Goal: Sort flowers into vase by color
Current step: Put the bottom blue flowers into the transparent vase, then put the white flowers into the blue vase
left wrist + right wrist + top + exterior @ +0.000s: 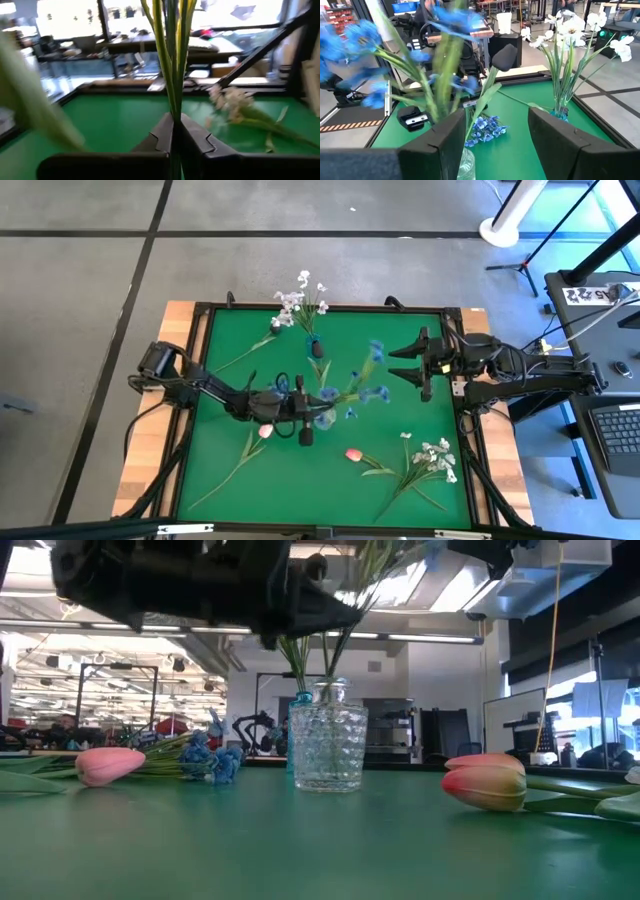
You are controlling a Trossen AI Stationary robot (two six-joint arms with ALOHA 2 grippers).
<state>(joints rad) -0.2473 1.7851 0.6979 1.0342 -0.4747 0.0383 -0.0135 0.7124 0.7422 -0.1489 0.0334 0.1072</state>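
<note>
I have the left pincer (pixel 303 418) pressed together on thin green stems (pixel 172 75) over the middle of the bench, above the clear glass vase (pixel 326 745); these appear to be the blue flowers (pixel 372 392), though the overhead view is cluttered there. To finish the step well I judge the stems should go down plumb into the vase neck, which already holds stems, and be let go only once seated, so the vase is not tipped.

The right pincer (pixel 415 364) waits spread and empty just beside the blue blooms.

The bench (pixel 220 470) carries a green mat inside a dark frame. White sprigs (pixel 296 302) stand in a small vase near the far edge; more white flowers (pixel 436 458) and a pink tulip (pixel 353 453) lie near the front right, another pink tulip (pixel 265 431) front left.

Beyond is a grey floor and, on the level view, a lit workshop.
</note>
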